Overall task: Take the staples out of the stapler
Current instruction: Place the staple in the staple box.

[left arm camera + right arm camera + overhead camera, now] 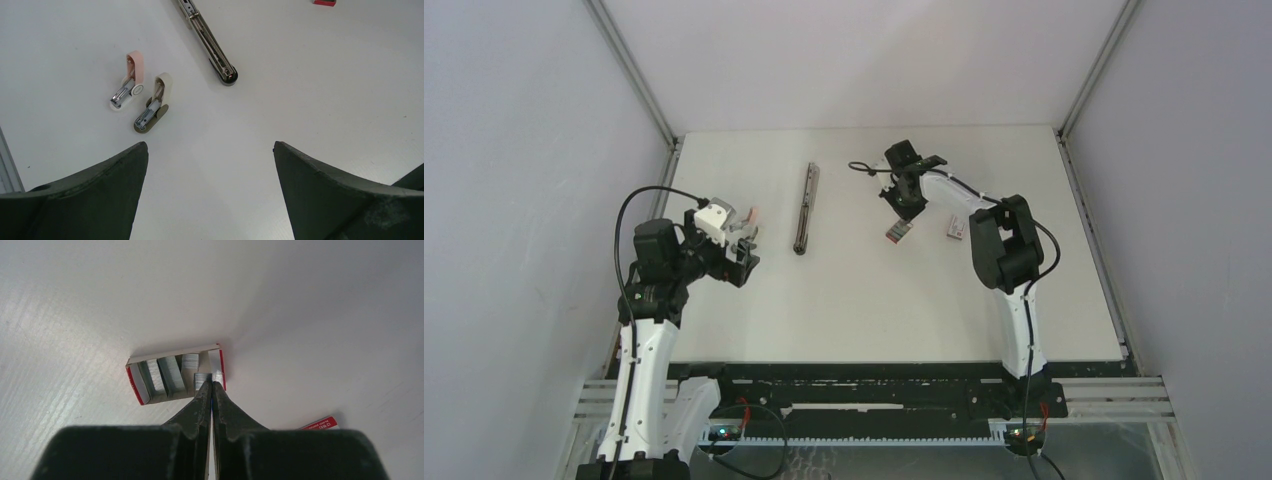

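Observation:
The stapler (805, 208) lies lengthwise left of the table's middle, a slim dark bar. In the left wrist view the stapler (210, 45) shows its silvery channel and rounded near end. My left gripper (746, 252) hovers to its left, open and empty (210, 147). Staples (165, 375) lie as silvery strips inside an open red-and-white box (136, 385). My right gripper (212, 383) is shut, with its tips over the box's right end beside a short strip. From above, my right gripper (902, 212) points down at that box (898, 233).
A pink mini stapler (129, 85) and a cream one (154, 102) lie side by side ahead of my left gripper. A second closed red-and-white box (954, 228) rests right of the open one, its corner (320, 423) showing by my right fingers.

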